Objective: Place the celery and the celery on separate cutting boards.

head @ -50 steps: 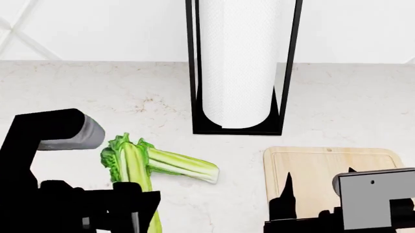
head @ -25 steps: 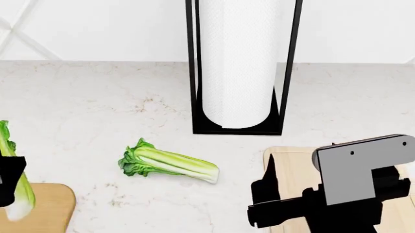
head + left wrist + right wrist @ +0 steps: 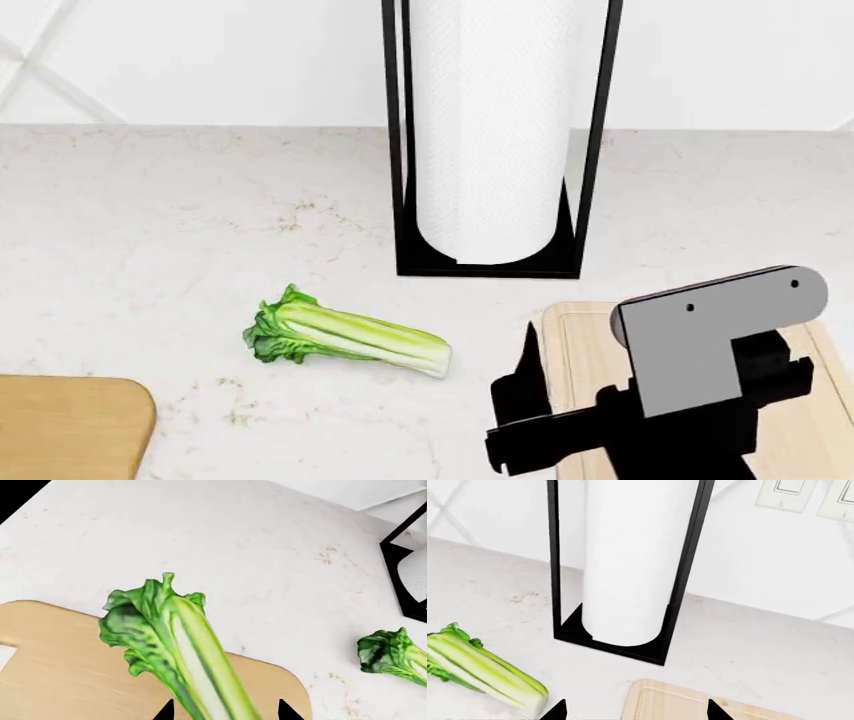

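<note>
Left gripper (image 3: 225, 715) jaws grasping long celery (image 3: 180, 655) above tan board (image 3: 60, 680), right gripper (image 3: 634, 715) jaws released, short celery (image 3: 350, 340) on counter (image 3: 200, 220)

On the worktop (image 3: 200, 220), the short celery (image 3: 347, 338) lies between two cutting boards (image 3: 67, 425), before the towel holder (image 3: 494, 140).

I work in a kitchen: marble bench (image 3: 200, 210), paper-towel stand (image 3: 497, 140), wall switches (image 3: 814, 497), wooden boards (image 3: 67, 425).
</note>
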